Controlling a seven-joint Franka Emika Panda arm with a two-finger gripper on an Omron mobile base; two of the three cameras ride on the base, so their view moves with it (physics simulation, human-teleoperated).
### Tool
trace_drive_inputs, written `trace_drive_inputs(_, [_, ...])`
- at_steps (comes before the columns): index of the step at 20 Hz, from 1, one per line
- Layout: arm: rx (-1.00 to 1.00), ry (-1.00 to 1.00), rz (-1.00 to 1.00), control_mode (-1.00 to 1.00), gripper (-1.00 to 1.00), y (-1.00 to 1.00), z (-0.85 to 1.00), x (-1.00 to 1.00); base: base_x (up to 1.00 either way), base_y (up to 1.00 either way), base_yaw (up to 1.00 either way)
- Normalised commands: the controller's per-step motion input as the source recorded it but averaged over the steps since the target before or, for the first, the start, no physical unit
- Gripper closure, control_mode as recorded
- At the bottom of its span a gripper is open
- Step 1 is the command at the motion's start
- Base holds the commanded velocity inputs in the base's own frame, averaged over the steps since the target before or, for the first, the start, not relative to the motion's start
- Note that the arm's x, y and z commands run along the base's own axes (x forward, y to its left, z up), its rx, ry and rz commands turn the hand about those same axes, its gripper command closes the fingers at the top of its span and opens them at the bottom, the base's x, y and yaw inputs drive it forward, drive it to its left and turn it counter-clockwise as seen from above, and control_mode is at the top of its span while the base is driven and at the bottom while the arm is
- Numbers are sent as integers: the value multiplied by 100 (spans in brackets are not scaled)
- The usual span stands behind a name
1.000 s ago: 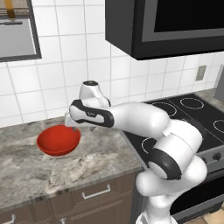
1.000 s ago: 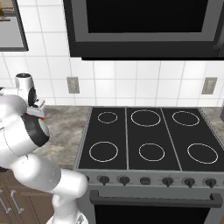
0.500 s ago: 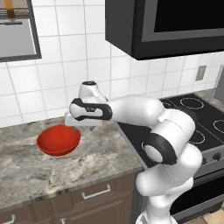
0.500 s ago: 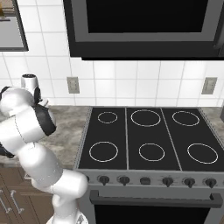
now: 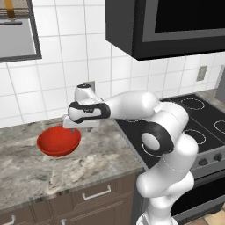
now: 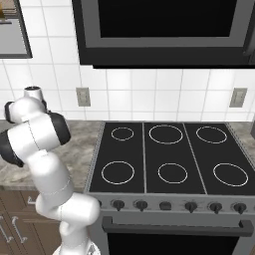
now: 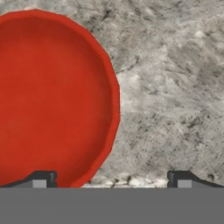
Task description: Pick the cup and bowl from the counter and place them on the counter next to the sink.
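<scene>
Red bowl (image 5: 59, 141) sits upright on the grey stone desk (image 5: 52, 171), left of the black stovetop (image 6: 167, 159), well back from the front edge and near the tiled wall. Nothing visible inside it. In the hand view the bowl (image 7: 52, 96) takes up the left side, its rim curving down toward the left finger tip, bare desk (image 7: 175, 87) on the right.

Gripper (image 7: 111, 178) hangs just above the bowl's right rim, pointing down; jaws wide open, nothing between them. One tip is over the bowl's inside, the other over bare stone, so the rim falls between them. Looks like the line-up for a rim pinch, which makes sense since the bowl is far too wide to span whole. Tips not yet touching the rim as far as I can tell.

In the left base view the arm reaches leftward from the base, hand (image 5: 80, 122) right at the bowl's back-right edge. In the right base view the arm folds off to the left beside the stovetop.

Judged step: approach to the bowl, grasp not yet made. Neither item moved toward a sink so far.
</scene>
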Motion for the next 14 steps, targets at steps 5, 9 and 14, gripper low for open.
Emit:
trace_drive_inputs(5, [-4, 0, -1, -100, -100, 21, 0, 21, 0, 0, 0])
trace_drive_inputs(9, [-1, 0, 0, -100, -100, 16, -1, 14, 0, 0, 0])
trace_drive_inputs(14, [0, 1, 0, -100, -100, 0, -14, 0, 0, 0, 0])
